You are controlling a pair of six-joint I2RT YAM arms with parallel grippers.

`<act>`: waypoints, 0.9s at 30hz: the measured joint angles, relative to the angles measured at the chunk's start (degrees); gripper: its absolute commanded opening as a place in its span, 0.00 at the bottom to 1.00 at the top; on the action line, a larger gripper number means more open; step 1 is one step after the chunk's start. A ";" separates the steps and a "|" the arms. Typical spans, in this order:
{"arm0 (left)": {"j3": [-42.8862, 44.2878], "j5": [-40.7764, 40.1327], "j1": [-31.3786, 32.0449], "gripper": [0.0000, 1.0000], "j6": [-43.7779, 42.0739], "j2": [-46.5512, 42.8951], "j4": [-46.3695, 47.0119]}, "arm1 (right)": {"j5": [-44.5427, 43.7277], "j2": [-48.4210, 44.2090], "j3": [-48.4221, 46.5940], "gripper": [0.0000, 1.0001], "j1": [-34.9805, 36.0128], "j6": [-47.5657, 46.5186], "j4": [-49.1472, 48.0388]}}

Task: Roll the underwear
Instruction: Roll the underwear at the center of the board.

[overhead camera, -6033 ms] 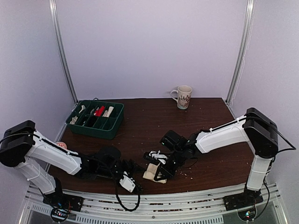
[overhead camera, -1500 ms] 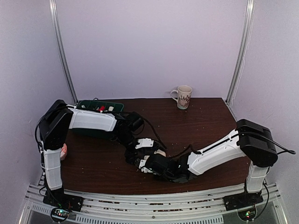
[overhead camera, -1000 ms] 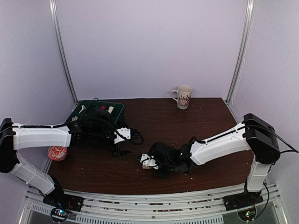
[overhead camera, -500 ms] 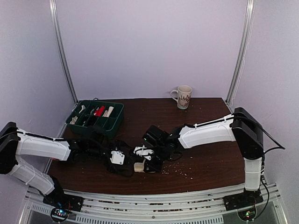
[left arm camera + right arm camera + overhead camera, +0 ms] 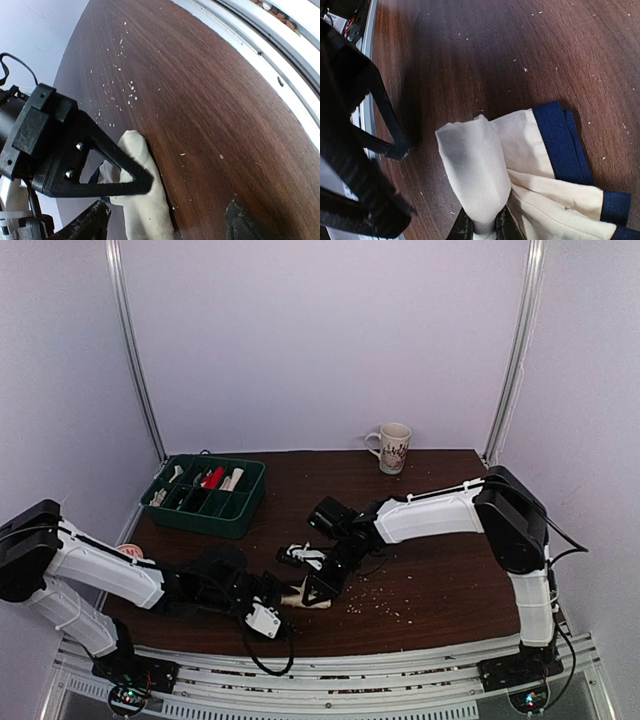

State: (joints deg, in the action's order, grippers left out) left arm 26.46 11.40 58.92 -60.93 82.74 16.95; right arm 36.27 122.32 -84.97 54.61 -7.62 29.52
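Observation:
The underwear (image 5: 303,593) is cream with a navy band and lies bunched near the table's front middle. My right gripper (image 5: 318,583) is shut on a raised fold of its cream cloth; in the right wrist view the gripper (image 5: 484,231) pinches that fold above the rest of the garment (image 5: 540,170). My left gripper (image 5: 268,615) is open and empty just left of the underwear. In the left wrist view it (image 5: 165,231) has its fingers (image 5: 85,226) spread either side of the cream roll (image 5: 142,200), not touching it. The right gripper's black finger (image 5: 100,162) crosses above.
A green divided tray (image 5: 245,502) with small items stands at the back left. A printed mug (image 5: 392,447) stands at the back edge. A red and white round object (image 5: 128,552) lies at the left edge. Crumbs (image 5: 385,598) dot the table. The metal rail (image 5: 280,50) runs along the front.
My left gripper has moved a little right and toward the front edge. My right gripper has stayed on the underwear, which has stayed in about the same place.

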 measured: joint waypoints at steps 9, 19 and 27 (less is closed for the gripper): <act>1.18 -9.25 3.17 0.58 0.96 7.96 8.48 | 1.25 0.39 -0.07 0.01 -0.57 0.57 -0.42; 1.16 -17.55 3.39 0.52 1.46 12.46 16.02 | 0.81 -0.31 1.46 0.01 -1.29 0.57 -2.45; 0.20 -20.37 2.67 0.31 1.44 12.90 17.75 | 0.76 -0.92 2.84 0.00 -1.42 0.59 -3.82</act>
State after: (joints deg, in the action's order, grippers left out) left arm 26.65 -8.97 61.58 -59.48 95.64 34.70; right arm 37.04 121.40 -82.13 53.19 -7.03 25.69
